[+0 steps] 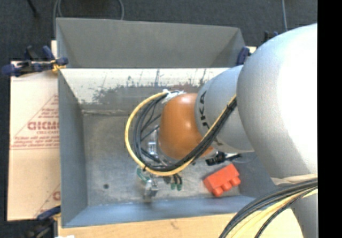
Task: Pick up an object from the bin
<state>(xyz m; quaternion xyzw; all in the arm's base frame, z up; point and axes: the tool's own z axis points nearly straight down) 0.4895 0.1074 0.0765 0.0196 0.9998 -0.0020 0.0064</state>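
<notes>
Trouble is most likely to come from how little of the tool's tip can be seen. The gripper (150, 186) is lowered to the floor of the grey bin (72, 140), close to the near wall and left of centre, and is largely covered from above by the orange cover (179, 124) and the looped cables (133, 130) at the wrist. Whether the claw is open or closed cannot be told, and nothing can be confirmed as held. The clearest candidate, a red-orange block (222, 179) with studs on one side, lies on the floor to the right of the gripper and apart from it. A small black piece (214, 160) rests just above the block, partly under the arm. Small green bits (175, 182) are seen just beside the gripper. It cannot be settled whether these are loose things or part of the tool. If the claw is closed where it stands, bare metal may be all that is caught. Because the wall is so near, it could also be scraped when the arm is raised.
</notes>
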